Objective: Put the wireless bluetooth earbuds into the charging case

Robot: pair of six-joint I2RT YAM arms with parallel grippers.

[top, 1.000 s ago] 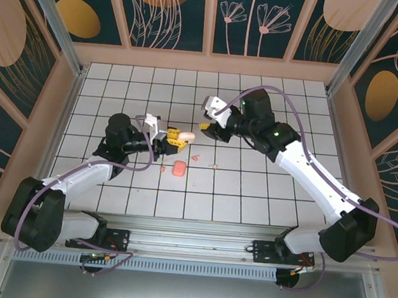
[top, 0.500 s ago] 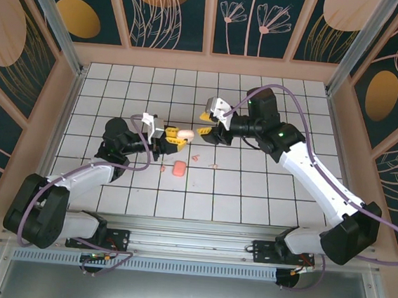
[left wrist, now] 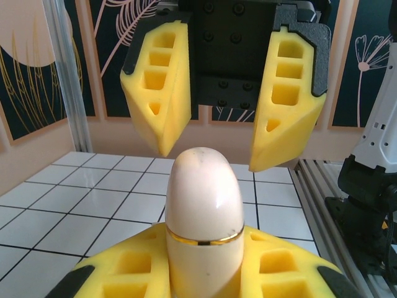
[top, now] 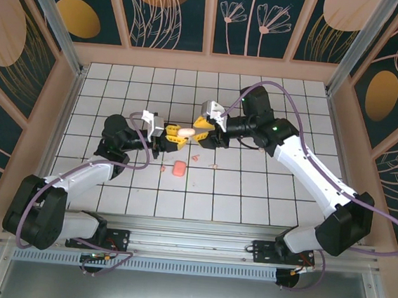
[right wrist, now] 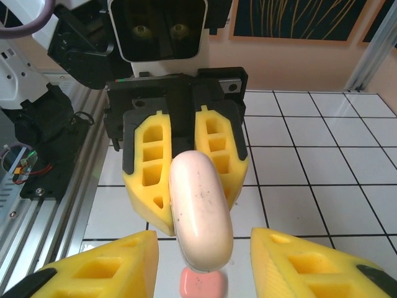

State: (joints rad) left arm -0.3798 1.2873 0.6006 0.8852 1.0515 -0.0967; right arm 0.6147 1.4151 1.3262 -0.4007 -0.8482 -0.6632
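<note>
Right pincer (top: 198, 130) has neared left pincer's (top: 174, 135) capsule case (top: 185, 131)

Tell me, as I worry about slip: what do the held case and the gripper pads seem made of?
Case: probably hard glossy plastic; sharp highlights, a gold metallic-looking band. Pads: matte yellow with hollow cells, perhaps foam or soft printed plastic.

Left hand (top: 177, 134): centre-left, arm extended, fingers clamped on pale capsule (left wrist: 201, 205). Right hand (top: 201, 131): centre, fingers spread, directly opposite.
</note>
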